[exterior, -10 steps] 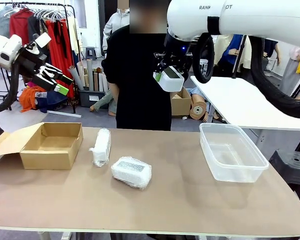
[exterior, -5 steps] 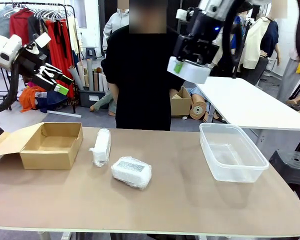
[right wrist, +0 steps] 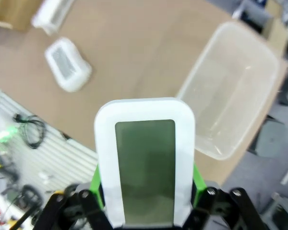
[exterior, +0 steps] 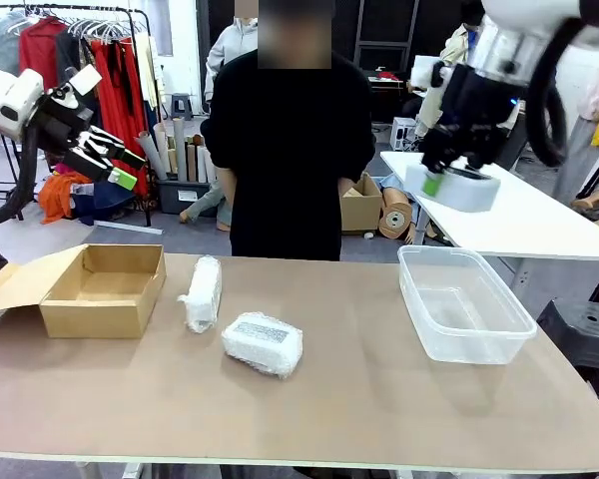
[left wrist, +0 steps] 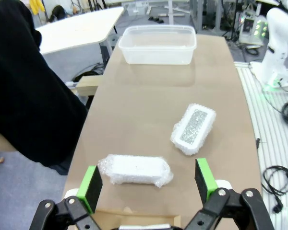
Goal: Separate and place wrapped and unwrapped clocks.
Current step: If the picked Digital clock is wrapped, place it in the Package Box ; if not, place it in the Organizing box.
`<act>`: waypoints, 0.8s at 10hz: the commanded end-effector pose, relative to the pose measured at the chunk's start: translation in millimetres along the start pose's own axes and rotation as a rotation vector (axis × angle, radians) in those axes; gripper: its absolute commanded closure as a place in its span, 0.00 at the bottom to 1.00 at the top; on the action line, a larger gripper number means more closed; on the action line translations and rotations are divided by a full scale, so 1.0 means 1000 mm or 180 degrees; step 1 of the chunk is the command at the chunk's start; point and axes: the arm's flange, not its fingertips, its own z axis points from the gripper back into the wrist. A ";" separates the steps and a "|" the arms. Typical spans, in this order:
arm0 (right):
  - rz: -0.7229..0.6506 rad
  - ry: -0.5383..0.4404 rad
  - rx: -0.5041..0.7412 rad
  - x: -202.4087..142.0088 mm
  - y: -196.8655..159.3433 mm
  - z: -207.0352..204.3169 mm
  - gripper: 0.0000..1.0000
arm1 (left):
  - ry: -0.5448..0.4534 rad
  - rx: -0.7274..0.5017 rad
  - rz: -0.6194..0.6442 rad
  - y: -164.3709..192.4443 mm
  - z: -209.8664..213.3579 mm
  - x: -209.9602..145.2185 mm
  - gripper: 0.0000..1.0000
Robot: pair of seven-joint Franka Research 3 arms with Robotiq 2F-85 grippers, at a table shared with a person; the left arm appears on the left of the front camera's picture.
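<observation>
My right gripper [exterior: 449,182] is shut on the bare white clock [exterior: 462,187], high above the far end of the clear tub [exterior: 465,302]. In the right wrist view the clock [right wrist: 145,160] shows its grey-green screen between the green pads, with the tub [right wrist: 233,91] below it. Two bubble-wrapped clocks lie on the brown table: one upright-ish [exterior: 202,292], one flat [exterior: 263,343]. The left wrist view looks down on both wrapped clocks [left wrist: 135,169] [left wrist: 194,128]. My left gripper [exterior: 120,167] hangs open and empty, high above the cardboard box [exterior: 104,289].
A person in black [exterior: 285,150] stands at the far side of the table, hands down. The open cardboard box sits at the left with its flap out. A white table [exterior: 509,210] stands behind at the right.
My right arm has swung to the right with the bare clock, from in front of the person to above the clear tub. The left arm has stayed still.
</observation>
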 end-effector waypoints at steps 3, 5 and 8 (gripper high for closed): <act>-0.0023 -0.0226 -0.0632 -0.060 -0.049 -0.045 0.82 | -0.0007 0.0019 -0.0010 -0.001 0.001 0.002 0.00; -0.0241 -0.0363 -0.0858 -0.067 -0.068 -0.065 0.82 | -0.0007 0.0019 -0.0010 -0.001 0.001 0.002 0.00; -0.0676 -0.0589 -0.0954 -0.055 -0.072 -0.084 0.82 | -0.0007 0.0019 -0.0010 -0.001 0.001 0.002 0.00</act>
